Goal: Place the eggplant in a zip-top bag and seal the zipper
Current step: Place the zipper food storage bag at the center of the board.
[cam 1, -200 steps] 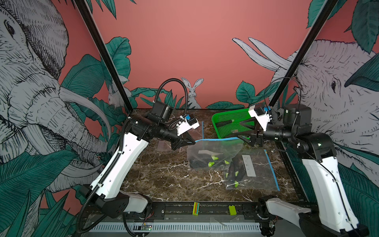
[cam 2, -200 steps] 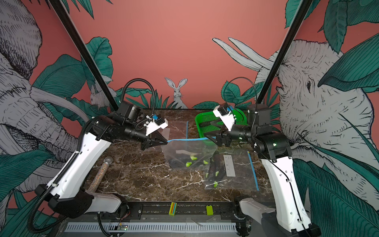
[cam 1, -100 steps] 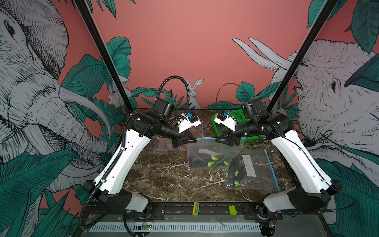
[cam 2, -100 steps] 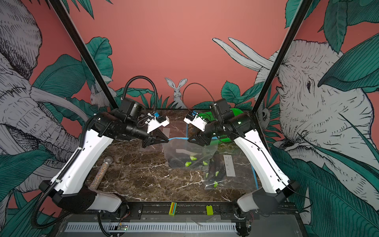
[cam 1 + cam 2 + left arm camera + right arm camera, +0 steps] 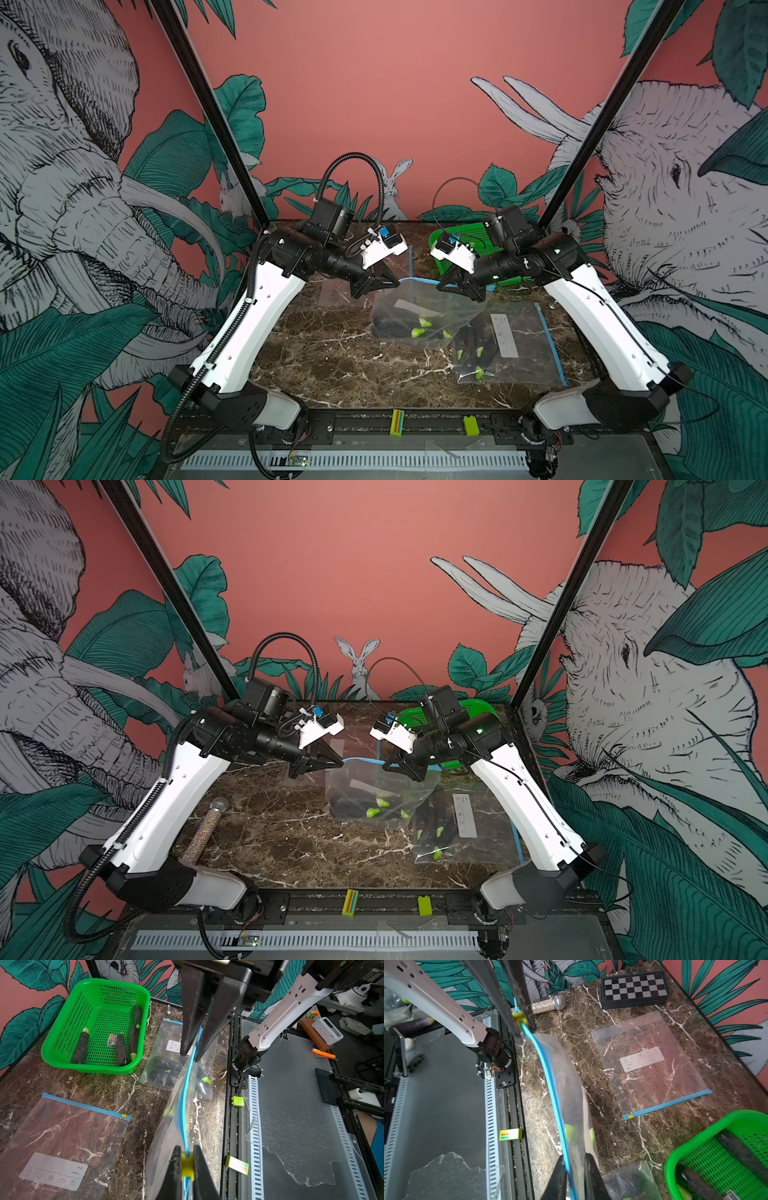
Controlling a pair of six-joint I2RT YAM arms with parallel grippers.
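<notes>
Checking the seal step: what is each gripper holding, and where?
The bag, by its blue zipper: left gripper on the yellow slider, right gripper near the middle.

Front-left marble [image 5: 324, 365] was left open; the right was obstructed by a filled bag [image 5: 515, 345] and basket [image 5: 473, 235] (rear corner).

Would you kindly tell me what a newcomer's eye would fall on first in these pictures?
First, the zip-top bag stretched mid-table between the arms, with dark eggplants inside. The left gripper pinches its yellow slider, and the right gripper pinches the middle part of the blue zipper. Next, the bright green basket at the back right corner, holding loose eggplants.
</notes>
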